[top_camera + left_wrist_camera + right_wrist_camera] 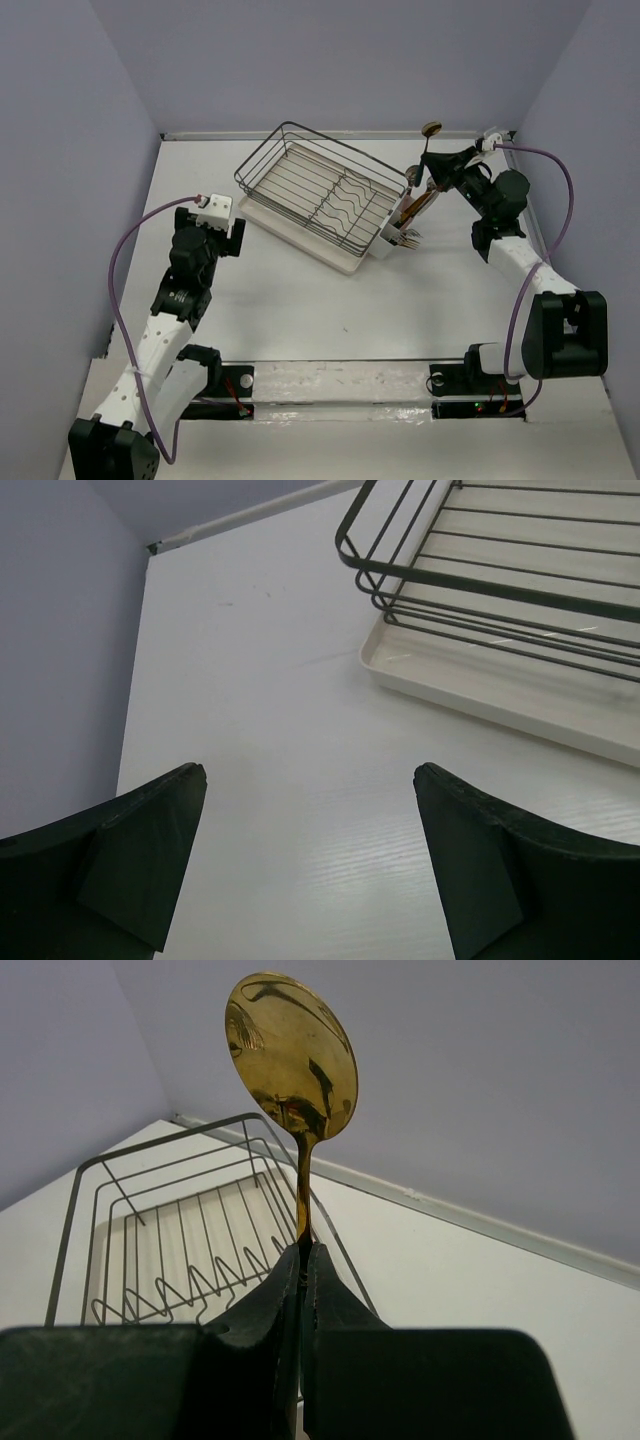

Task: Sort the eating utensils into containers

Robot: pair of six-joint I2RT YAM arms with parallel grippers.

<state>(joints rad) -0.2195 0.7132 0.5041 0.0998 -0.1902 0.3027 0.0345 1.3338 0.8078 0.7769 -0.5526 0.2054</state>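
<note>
White tabletop (300, 320) all round; the right gripper (303, 1250) pinched a gold spoon (292, 1055) by its handle, bowl up, above the cutlery holder (383, 247). Several utensils (410, 212) stood inside, so this looked like the last. The left gripper (308, 775) hung open.

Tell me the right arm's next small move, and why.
Probably ease the right gripper down and toward the white cutlery holder. It is shut on the gold spoon, held bowl-up and not yet in the holder, where other utensils already stand. Which compartment suits it cannot be told from here.
</note>
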